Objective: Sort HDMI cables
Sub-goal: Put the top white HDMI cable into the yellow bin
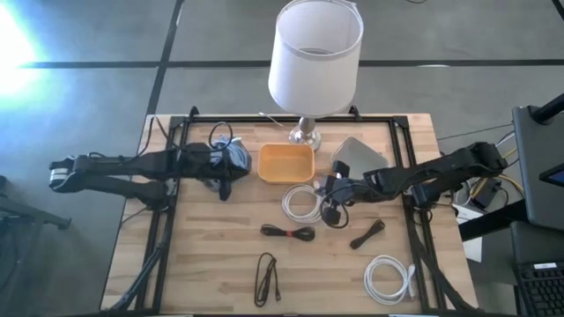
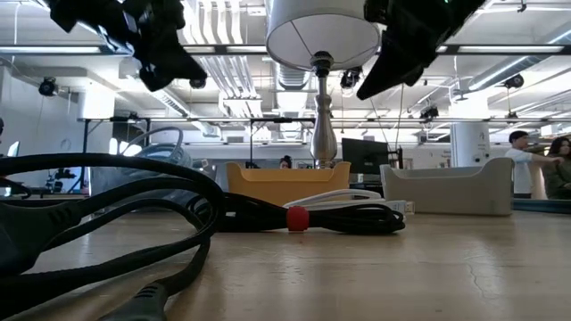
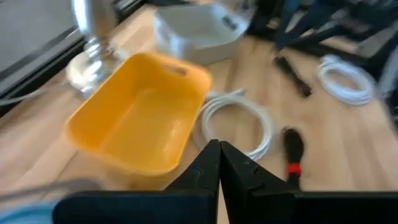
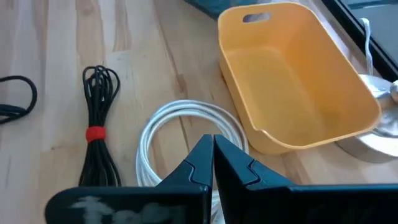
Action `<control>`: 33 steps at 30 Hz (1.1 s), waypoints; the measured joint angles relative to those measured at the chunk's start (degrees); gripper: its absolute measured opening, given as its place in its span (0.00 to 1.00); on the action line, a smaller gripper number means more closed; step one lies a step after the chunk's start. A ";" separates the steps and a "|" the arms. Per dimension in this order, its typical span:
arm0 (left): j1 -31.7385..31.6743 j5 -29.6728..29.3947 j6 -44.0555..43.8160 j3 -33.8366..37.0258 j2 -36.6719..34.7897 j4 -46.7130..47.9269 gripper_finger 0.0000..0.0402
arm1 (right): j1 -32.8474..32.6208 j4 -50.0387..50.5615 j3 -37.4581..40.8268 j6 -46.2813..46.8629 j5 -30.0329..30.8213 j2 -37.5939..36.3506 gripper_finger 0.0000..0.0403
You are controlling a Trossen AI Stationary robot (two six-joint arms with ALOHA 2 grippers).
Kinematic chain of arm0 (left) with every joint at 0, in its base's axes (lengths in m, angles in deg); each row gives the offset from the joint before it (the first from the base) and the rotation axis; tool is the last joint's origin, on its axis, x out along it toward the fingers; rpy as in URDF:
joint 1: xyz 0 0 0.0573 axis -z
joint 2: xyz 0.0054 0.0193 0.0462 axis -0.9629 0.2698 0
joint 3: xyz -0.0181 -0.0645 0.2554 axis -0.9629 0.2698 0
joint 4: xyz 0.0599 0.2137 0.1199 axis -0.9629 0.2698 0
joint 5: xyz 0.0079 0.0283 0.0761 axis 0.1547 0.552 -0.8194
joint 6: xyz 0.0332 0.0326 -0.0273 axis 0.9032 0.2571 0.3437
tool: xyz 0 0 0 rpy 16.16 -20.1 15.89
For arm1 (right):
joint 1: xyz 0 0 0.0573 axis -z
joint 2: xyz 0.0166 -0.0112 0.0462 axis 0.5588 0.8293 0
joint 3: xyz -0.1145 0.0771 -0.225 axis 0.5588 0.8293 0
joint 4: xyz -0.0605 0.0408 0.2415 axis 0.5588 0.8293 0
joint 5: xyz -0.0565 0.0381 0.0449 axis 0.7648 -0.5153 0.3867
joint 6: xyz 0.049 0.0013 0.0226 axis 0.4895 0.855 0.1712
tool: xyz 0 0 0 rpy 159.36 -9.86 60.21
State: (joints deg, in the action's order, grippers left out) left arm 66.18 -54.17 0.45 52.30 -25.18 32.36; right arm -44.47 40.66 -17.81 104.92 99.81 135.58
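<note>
High view, lamp [image 1: 315, 55]: upright at table's [image 1: 203, 273] far edge.
Orange tray [image 1: 285, 163]: empty, beside lamp base.
Grey tray [image 1: 357, 152]: right of orange tray.
White cables [image 1: 301, 203], [image 1: 388, 278]: centre; front right.
Black cables [image 1: 288, 232], [image 1: 266, 278], [image 1: 367, 234]: table front half.
Left gripper [image 3: 219, 149]: fingers pressed together, empty, left of orange tray.
Right gripper [image 4: 212, 142]: fingers together, empty, above centre white cable.

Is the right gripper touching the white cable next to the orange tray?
Apart. The low view shows the right gripper raised well above the table, while the white cable lies flat on it.

Bare table [image 1: 203, 255] lay open near left; the lamp [image 1: 315, 57] and orange tray [image 1: 285, 164] blocked the far middle.
</note>
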 joint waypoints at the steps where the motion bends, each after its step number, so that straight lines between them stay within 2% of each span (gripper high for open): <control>1: -0.02 0.54 0.02 0.69 0.19 -1.89 0.03 | 0.00 -0.83 0.44 -0.41 0.01 0.16 0.02; 11: -0.06 -0.99 0.29 2.51 3.36 -3.45 0.03 | 0.04 -1.46 -1.58 -6.24 0.38 3.51 0.02; 18: -0.06 -0.99 0.73 2.51 4.08 -3.40 0.03 | 0.04 -3.81 -4.67 -15.98 2.19 6.97 0.02; 23: -0.06 -1.00 0.87 2.51 4.06 -3.16 0.03 | 0.05 -3.96 -7.66 -16.11 2.14 9.96 0.02; 27: -0.06 -0.99 1.82 2.51 4.10 -2.92 0.03 | 0.03 -2.08 -10.64 -16.11 1.78 12.64 0.02; 33: -0.06 -0.97 3.75 2.84 4.27 -3.01 0.06 | 0.04 7.76 -16.86 -16.07 0.02 17.74 0.02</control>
State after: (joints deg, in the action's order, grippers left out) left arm 66.12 -55.14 4.20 55.14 -20.91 29.35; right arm -44.43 48.42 -34.66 88.85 99.83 153.32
